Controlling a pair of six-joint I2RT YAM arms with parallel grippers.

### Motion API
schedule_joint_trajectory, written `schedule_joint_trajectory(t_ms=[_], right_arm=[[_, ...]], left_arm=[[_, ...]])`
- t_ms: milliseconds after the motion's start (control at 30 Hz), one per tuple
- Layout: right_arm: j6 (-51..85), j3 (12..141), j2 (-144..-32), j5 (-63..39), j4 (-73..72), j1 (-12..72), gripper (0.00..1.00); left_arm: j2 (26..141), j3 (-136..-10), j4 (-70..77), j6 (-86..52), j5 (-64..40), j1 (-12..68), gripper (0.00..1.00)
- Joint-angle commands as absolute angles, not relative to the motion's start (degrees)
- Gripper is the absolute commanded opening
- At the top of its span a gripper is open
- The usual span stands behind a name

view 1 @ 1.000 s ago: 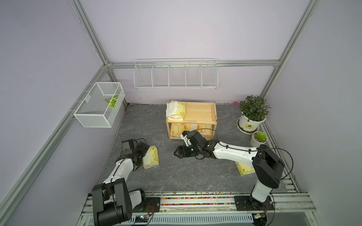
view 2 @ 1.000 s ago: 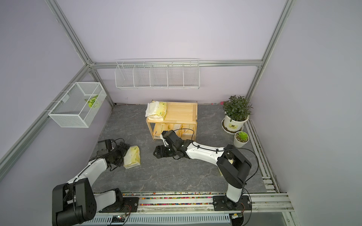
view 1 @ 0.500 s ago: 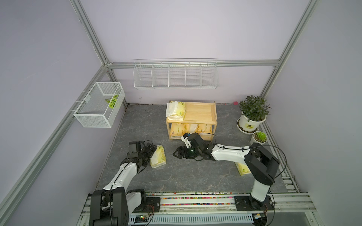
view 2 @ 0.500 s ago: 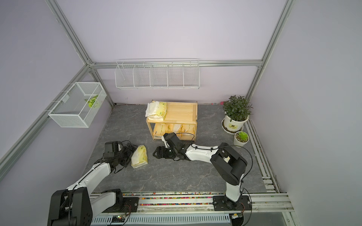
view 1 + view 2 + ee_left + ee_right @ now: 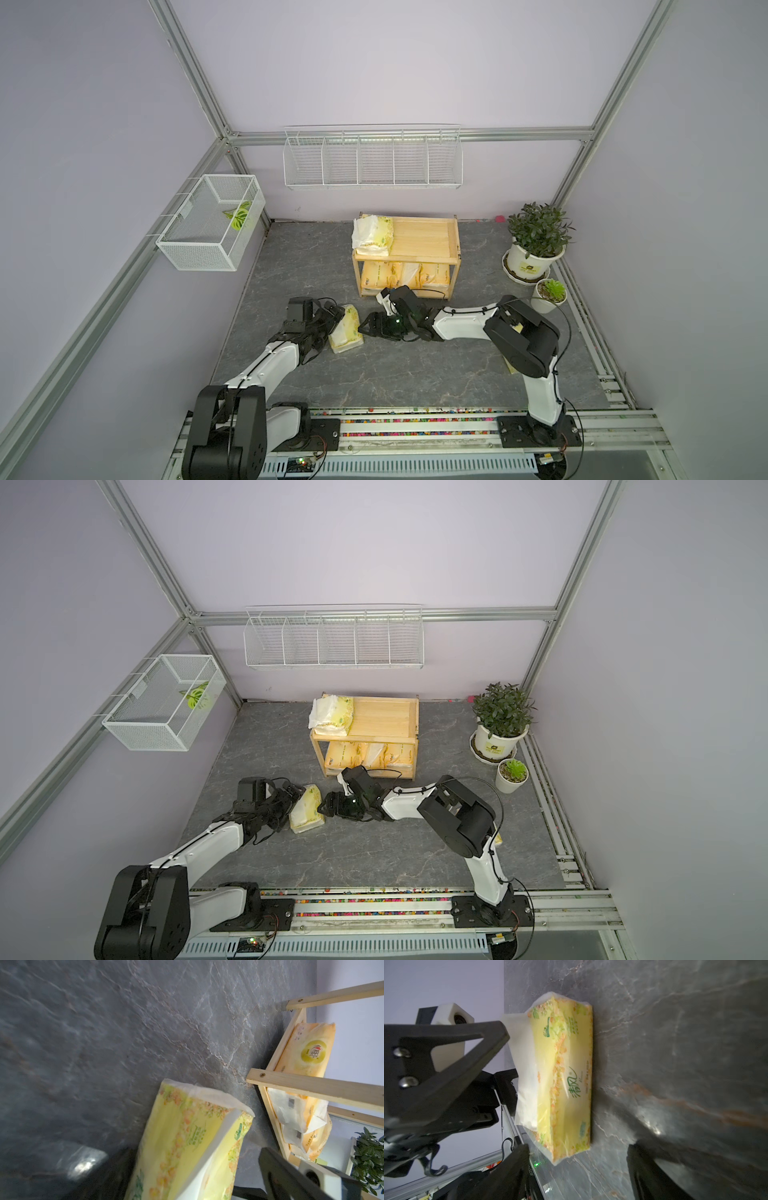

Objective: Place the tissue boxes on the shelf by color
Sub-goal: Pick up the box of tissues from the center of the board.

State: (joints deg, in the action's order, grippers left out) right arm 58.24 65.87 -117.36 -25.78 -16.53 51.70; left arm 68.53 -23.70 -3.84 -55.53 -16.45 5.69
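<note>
1. Left wrist view: the left gripper (image 5: 180, 1155) has its jaws wide apart, one finger (image 5: 291, 1178) sharp and the other blurred; the pale yellow-green tissue pack (image 5: 187, 1136) lies between them with a gap only at the right side, so no clamp shows.
2. Right wrist view: the right gripper (image 5: 578, 1147) holds its jaws apart with nothing between them; this pack (image 5: 566, 1076) stands on a long side on the tabletop (image 5: 675, 1043) just ahead of them, white tissue bulging toward the left gripper's finger.
3. Both top views: the two grippers face each other across this pack (image 5: 345, 328) (image 5: 306, 810), left of the tabletop's middle and in front of the shelf's left front corner.
4. The shelf (image 5: 415, 260) stands at the middle of the tabletop's back edge; a second pale pack (image 5: 374, 232) lies on the left end of its top tier; orange-yellow packs (image 5: 434, 274) fill the lower tier.
5. Another yellow pack (image 5: 498, 839) shows near the right edge, mostly hidden under the right arm.
</note>
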Motion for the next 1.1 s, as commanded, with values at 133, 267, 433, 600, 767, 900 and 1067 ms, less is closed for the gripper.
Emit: schedule_joint_trajectory(t_ms=[133,267,433,600,767,900,1067], right_arm=[[63.20,69.86,-123.53,-30.05,-21.90,52.02,0.78],[65.82,70.75,-125.67,-32.43,-26.19,52.88,0.77],[67.95,71.83,-127.64,-34.38,-29.42,53.82,0.75],[69.26,72.34,-128.59,-35.42,-31.39,54.10,0.69],[68.89,70.05,-126.69,-35.05,-32.28,54.00,0.52],[68.73,67.87,-124.64,-35.06,-33.08,53.91,0.36],[68.16,65.96,-121.64,-35.07,-33.01,53.87,0.25]], left_arm=[[69.00,-23.49,-4.18,-55.89,-15.46,6.15,1.00],[69.17,-23.30,-3.95,-55.85,-15.56,6.24,1.00],[69.75,-23.20,-3.51,-55.91,-15.51,6.67,1.00],[70.04,-23.21,-3.41,-55.94,-15.30,7.12,1.00],[69.17,-23.46,-4.19,-55.77,-15.04,7.12,1.00],[67.60,-25.01,-6.49,-54.83,-14.29,7.12,1.00],[64.71,-27.94,-10.51,-53.48,-13.24,7.12,1.00]])
